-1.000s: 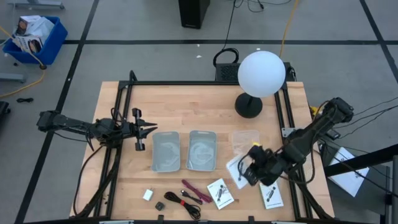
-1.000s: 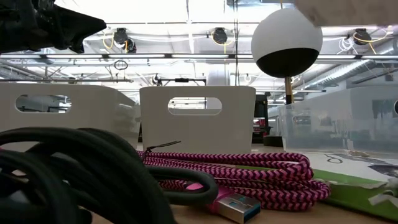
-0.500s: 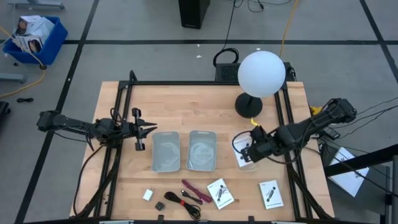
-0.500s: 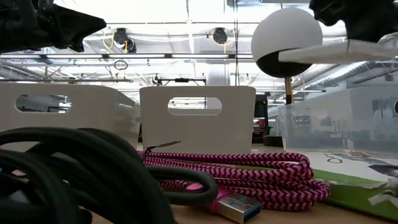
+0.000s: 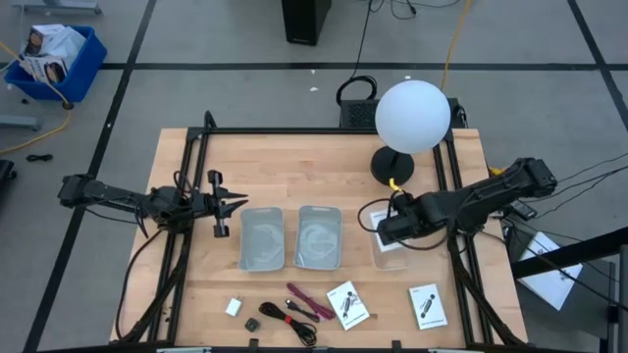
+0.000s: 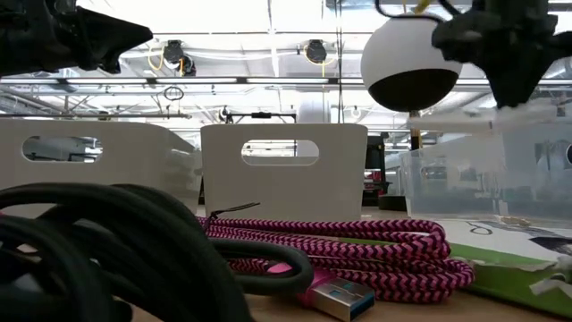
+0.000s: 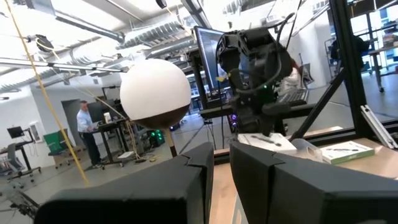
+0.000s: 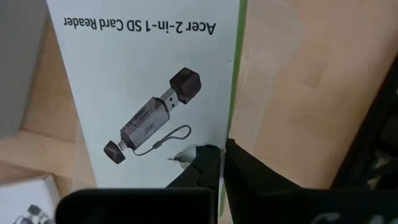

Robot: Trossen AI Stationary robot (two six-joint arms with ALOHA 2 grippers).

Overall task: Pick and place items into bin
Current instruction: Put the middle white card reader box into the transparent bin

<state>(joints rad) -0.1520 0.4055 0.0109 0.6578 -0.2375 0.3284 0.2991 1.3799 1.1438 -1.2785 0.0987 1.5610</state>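
Observation:
My right gripper [image 5: 385, 233] [image 8: 217, 165] is shut on a white card [image 8: 143, 87] with black print and a green edge, held above the clear bin [image 5: 389, 218] [image 6: 483, 183]. In the low view the card [image 6: 483, 121] lies level under the gripper [image 6: 514, 89]. Two more cards [image 5: 347, 304] [image 5: 426, 305], the dark-red strap [image 5: 304, 299], the black cable [image 5: 291, 319], the white block [image 5: 234, 307] and the tiny black piece [image 5: 252, 323] lie flat near the table's near edge. My left gripper [image 5: 238, 203] [image 7: 221, 177] waits slightly open, left of the grey bins. My right gripper pinches the card between its two fingers at the end opposite the printed title [image 8: 199, 140], beside the green edge. The fingers [image 8: 249, 174] point almost straight down. The card is lifted clear and level over the clear bin.
Two grey bins [image 5: 262, 238] [image 5: 319, 237] stand side by side mid-table. The white globe lamp [image 5: 412, 116] stands on its dark base [image 5: 392, 167] just beyond the clear bin. Black frame rails [image 5: 186, 196] run along both sides of the table.
My right gripper has carried the card from the near right part of the table toward the far edge and slightly right, over the clear bin. The arm has swung round to reach in from the right. The card has come lower and now lies level.

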